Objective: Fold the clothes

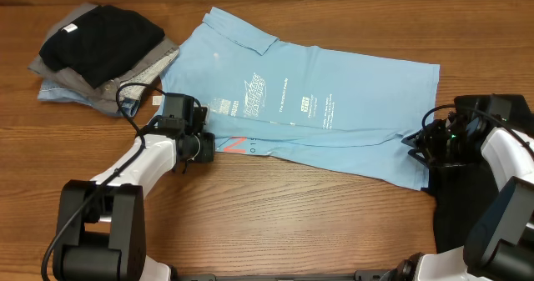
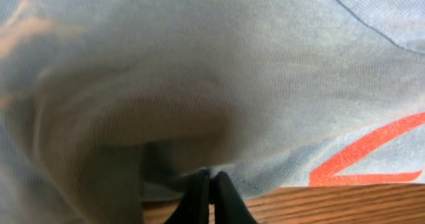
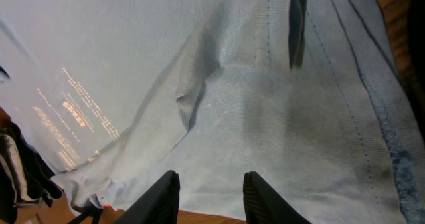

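The left hand (image 1: 209,145) is pinching shut on the lower-left edge of the sky-blue T-shirt (image 1: 317,106), which is lying spread across the middle of the bench (image 1: 275,223). The right hand (image 1: 421,143) is hovering half-open at its right edge, gripping nothing. A folded pile (image 1: 100,52) is sitting upper left. This shirt's folding is looking barely begun.

The T-shirt (image 1: 334,106) is soft, matt sky-blue knit cloth. Just past the left tool (image 2: 209,177) its fine ribbed weave shows, with flat orange-red print (image 2: 372,151) on it. The fingers of the left tool and the right tool (image 3: 211,184) are smooth black plastic. Under the left tool the table (image 2: 345,204) is brown wood with visible grain and a light sheen. Beyond the left tool, a black garment (image 1: 104,39) looks smooth.
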